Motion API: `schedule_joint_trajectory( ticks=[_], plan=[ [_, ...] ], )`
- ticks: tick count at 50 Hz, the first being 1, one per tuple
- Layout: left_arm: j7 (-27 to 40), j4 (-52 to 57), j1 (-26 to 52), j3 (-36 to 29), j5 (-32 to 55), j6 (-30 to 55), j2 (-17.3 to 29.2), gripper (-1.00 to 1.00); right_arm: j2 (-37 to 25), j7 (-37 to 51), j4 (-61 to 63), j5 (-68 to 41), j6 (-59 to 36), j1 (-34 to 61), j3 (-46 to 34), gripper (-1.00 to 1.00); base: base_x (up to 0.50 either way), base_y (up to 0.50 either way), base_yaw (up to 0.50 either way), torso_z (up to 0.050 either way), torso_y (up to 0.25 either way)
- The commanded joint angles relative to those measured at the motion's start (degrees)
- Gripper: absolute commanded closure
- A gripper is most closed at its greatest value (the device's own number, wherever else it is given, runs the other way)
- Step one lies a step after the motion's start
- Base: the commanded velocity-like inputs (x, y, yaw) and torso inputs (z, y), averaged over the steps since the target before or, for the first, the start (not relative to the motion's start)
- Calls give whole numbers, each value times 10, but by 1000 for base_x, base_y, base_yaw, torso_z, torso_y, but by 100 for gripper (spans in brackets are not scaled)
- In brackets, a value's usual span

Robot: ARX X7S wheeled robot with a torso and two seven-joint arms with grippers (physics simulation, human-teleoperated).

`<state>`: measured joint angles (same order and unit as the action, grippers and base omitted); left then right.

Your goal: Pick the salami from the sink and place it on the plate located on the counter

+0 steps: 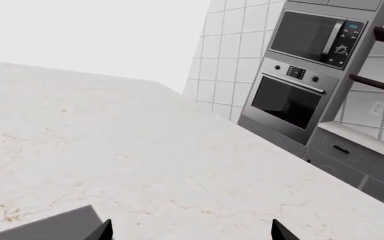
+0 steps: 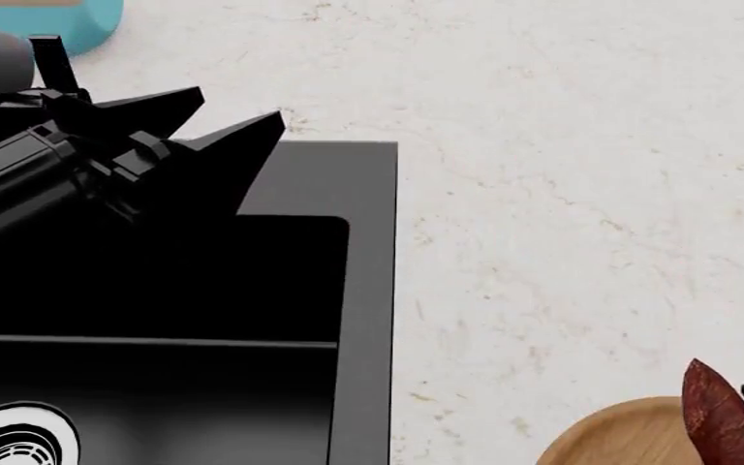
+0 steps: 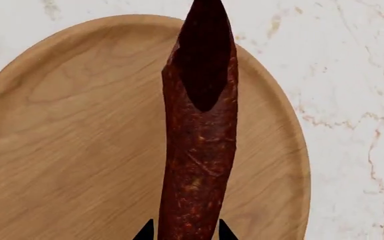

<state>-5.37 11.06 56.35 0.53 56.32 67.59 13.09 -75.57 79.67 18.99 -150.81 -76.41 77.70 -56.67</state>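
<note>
Right wrist view shows the slim dark reddish-brown salami stick clamped between the two black fingertips of the right gripper, its length stretching out over the round light-brown wooden plate; whether it touches the wood cannot be told. The plate rests on the white-cream speckled stone counter. From the head camera, the salami's rounded end pokes up at the lower right corner over the plate's rim, well apart from the rectangular matte-black sink with its round silver drain. The left gripper hovers over the sink's far edge, its pointed fingers spread apart
</note>
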Motion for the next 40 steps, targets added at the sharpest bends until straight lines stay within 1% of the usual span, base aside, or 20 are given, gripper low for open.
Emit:
schedule_joint_trajectory(
  ticks=[1,8,13,24,31,32,37,40],
  plan=[
    [-7,6,-9,9,4,-42,-6,-100,-7,-28,8,28,4,-29,-11,100,0,0,0,0,0],
    [-7,3,-8,9,8,-44,-5,-100,-13,-32,32,27,13,-44,-21,100,0,0,0,0,0],
    [-9,1,-11,7,8,-48,-4,-100,-13,-48,37,48,19,-64,-25,100,0,0,0,0,0],
    [-10,-1,-12,4,11,-53,-2,-100,2,-65,29,78,25,-86,-35,100,0,0,0,0,0],
    [-11,-3,-12,0,12,-56,-1,-100,-1,-73,31,85,27,-91,-36,100,2,0,0,0,0],
    [-11,-4,-12,0,13,-56,-1,-100,-2,-71,32,83,26,-89,-35,-100,0,0,0,0,-10],
    [-7,-2,-10,2,20,-52,0,-100,-8,-53,36,64,23,-73,-35,-100,0,0,0,0,0],
    [-4,0,-10,2,23,-51,-1,-100,-15,-22,43,26,18,-41,-34,-100,0,0,0,0,0]
  ],
)
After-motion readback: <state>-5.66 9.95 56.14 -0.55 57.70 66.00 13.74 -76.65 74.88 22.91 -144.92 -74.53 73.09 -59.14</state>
